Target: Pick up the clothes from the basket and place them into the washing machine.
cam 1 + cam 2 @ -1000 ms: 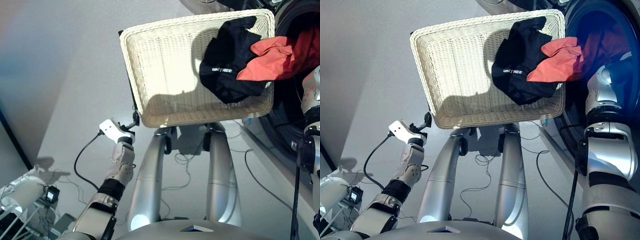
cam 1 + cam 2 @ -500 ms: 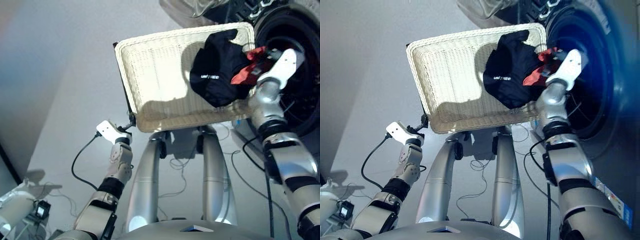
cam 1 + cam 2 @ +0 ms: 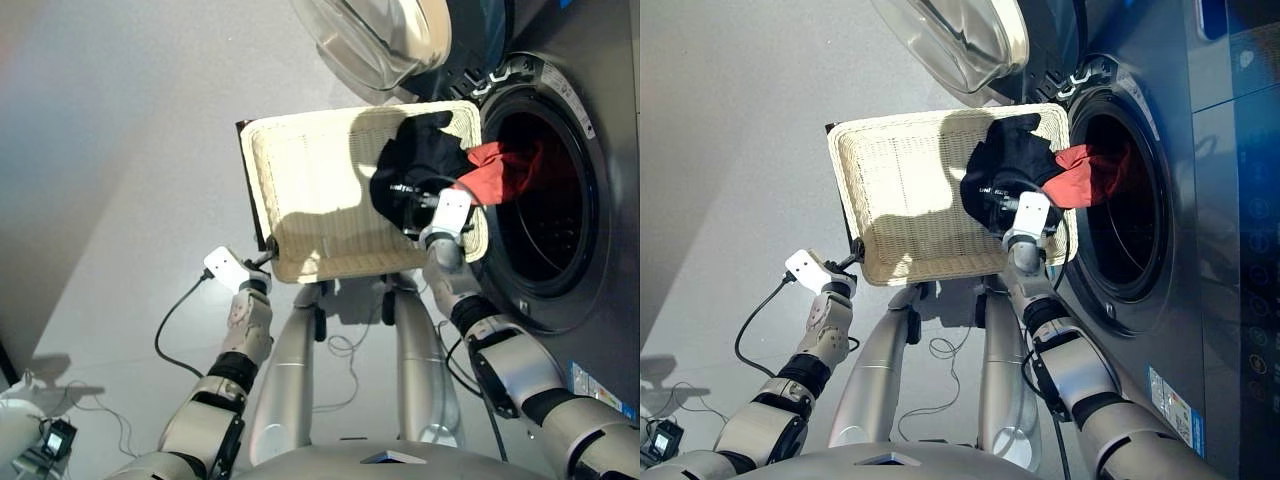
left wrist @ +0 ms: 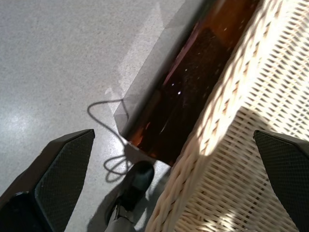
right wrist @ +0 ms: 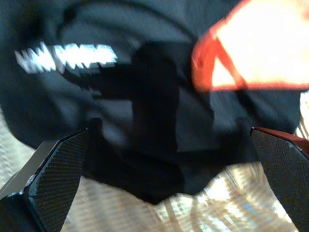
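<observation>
Left eye view: the right gripper [image 3: 432, 203] has swung back from the washing machine [image 3: 560, 200] and now hangs over the black garment [image 3: 418, 175] at the drum-side end of the basket [image 3: 310, 190]. A second ago that arm was out at the picture's edge and the orange-red garment [image 3: 500, 170] lay half over the basket rim; now it hangs across the lip of the open porthole, trailing from the basket side into the drum. The head has also turned, so the whole view has shifted toward the machine. I judge the orange-red piece nearly loaded and the black one next.

In the right wrist view the fingers [image 5: 53, 179] stand wide apart, empty, with the black cloth and its white lettering between them and not yet pinched. The left gripper [image 3: 262, 262] waits at the basket's near corner; its fingers [image 4: 63, 169] are also spread wide, holding nothing.

No navy garment shows anywhere. The basket rests on a dark stand above a pale grey speckled floor, where a black cable [image 3: 175, 320] loops. The round glass door [image 3: 375, 35] is swung open beyond the basket.
</observation>
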Controlling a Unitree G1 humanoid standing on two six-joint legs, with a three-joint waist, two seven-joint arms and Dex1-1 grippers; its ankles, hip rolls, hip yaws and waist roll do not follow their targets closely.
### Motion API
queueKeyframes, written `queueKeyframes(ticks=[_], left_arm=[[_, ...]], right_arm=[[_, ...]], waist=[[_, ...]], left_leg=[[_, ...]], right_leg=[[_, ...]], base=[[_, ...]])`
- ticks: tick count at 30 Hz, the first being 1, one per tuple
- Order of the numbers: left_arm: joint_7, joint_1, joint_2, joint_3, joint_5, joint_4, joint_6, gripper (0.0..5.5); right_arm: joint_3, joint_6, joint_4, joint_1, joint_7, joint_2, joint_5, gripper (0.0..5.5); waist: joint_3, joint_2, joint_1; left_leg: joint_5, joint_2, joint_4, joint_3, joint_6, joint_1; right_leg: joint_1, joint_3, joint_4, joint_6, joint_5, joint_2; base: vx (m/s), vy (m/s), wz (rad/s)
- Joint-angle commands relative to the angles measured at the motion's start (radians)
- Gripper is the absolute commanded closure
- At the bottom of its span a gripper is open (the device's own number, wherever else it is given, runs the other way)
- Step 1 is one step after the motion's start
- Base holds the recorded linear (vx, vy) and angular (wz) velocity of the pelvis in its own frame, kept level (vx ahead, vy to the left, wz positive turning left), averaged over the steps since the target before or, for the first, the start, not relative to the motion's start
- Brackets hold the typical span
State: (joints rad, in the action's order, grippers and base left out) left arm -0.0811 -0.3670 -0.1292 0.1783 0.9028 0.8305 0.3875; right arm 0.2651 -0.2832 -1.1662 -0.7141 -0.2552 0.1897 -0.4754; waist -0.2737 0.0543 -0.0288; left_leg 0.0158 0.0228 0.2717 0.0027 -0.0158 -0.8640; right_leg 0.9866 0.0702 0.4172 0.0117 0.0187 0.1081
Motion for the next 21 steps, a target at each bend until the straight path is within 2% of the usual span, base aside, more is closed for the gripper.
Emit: queueKeyframes(ticks=[1, 5, 10, 11, 12, 13, 14, 21], left_arm=[[0.005, -0.036, -0.040, -0.046, 0.002, -0.011, 0.031, 0.00], [0.003, -0.045, -0.055, -0.037, 0.011, -0.017, 0.027, 0.00], [0.015, -0.030, -0.064, -0.006, 0.001, -0.061, 0.009, 0.00], [0.015, -0.030, -0.064, -0.006, 0.001, -0.062, 0.008, 0.00], [0.018, -0.029, -0.063, 0.000, -0.005, -0.065, 0.000, 0.00], [0.018, -0.029, -0.063, 0.000, -0.005, -0.065, 0.000, 0.00], [0.017, -0.029, -0.065, 0.000, -0.007, -0.074, -0.002, 0.00], [0.023, -0.026, -0.066, -0.004, -0.009, -0.101, 0.000, 0.00]], right_arm=[[-0.022, 0.008, -0.043, -0.102, -0.006, 0.021, -0.016, 0.00], [-0.055, 0.032, -0.112, -0.179, -0.006, 0.065, -0.048, 0.00], [-0.059, 0.059, -0.164, -0.264, 0.045, 0.101, -0.110, 0.00], [-0.058, 0.059, -0.165, -0.264, 0.046, 0.101, -0.111, 1.51], [-0.062, 0.066, -0.172, -0.271, 0.061, 0.102, -0.131, 3.62], [-0.062, 0.066, -0.173, -0.271, 0.062, 0.102, -0.131, 5.18], [-0.062, 0.069, -0.179, -0.282, 0.070, 0.105, -0.142, 5.50], [-0.083, 0.059, -0.172, -0.278, 0.085, 0.097, -0.185, 5.50]], waist=[[-0.043, 0.034, 0.016], [-0.049, 0.057, 0.038], [-0.058, 0.076, 0.061], [-0.058, 0.076, 0.062], [-0.055, 0.078, 0.067], [-0.056, 0.078, 0.067], [-0.053, 0.080, 0.069], [-0.043, 0.077, 0.064]], left_leg=[[-0.108, 0.003, 0.124, -0.014, 0.001, -0.060], [-0.122, 0.003, 0.173, -0.020, 0.004, -0.116], [-0.121, 0.004, 0.192, -0.023, 0.006, -0.137], [-0.121, 0.004, 0.192, -0.023, 0.006, -0.138], [-0.121, 0.006, 0.187, -0.021, 0.007, -0.135], [-0.121, 0.006, 0.187, -0.021, 0.007, -0.135], [-0.121, 0.006, 0.185, -0.018, 0.008, -0.132], [-0.119, 0.004, 0.162, -0.013, 0.008, -0.102]], right_leg=[[0.012, -0.005, 0.014, 0.076, -0.037, -0.012], [0.058, -0.003, 0.067, 0.071, -0.058, -0.002], [0.082, 0.003, 0.090, 0.069, -0.062, 0.002], [0.083, 0.003, 0.090, 0.069, -0.062, 0.002], [0.084, 0.002, 0.091, 0.069, -0.063, 0.003], [0.084, 0.002, 0.091, 0.069, -0.063, 0.003], [0.085, 0.001, 0.092, 0.068, -0.062, 0.003], [0.060, -0.001, 0.061, 0.068, -0.055, 0.001]], base=[[0.000, 0.000, 0.000], [0.000, 0.000, 0.000], [0.000, 0.000, 0.000], [0.000, 0.000, 0.000], [0.000, 0.000, 0.000], [0.000, 0.000, 0.000], [0.000, 0.000, 0.000], [0.000, 0.000, 0.000]])
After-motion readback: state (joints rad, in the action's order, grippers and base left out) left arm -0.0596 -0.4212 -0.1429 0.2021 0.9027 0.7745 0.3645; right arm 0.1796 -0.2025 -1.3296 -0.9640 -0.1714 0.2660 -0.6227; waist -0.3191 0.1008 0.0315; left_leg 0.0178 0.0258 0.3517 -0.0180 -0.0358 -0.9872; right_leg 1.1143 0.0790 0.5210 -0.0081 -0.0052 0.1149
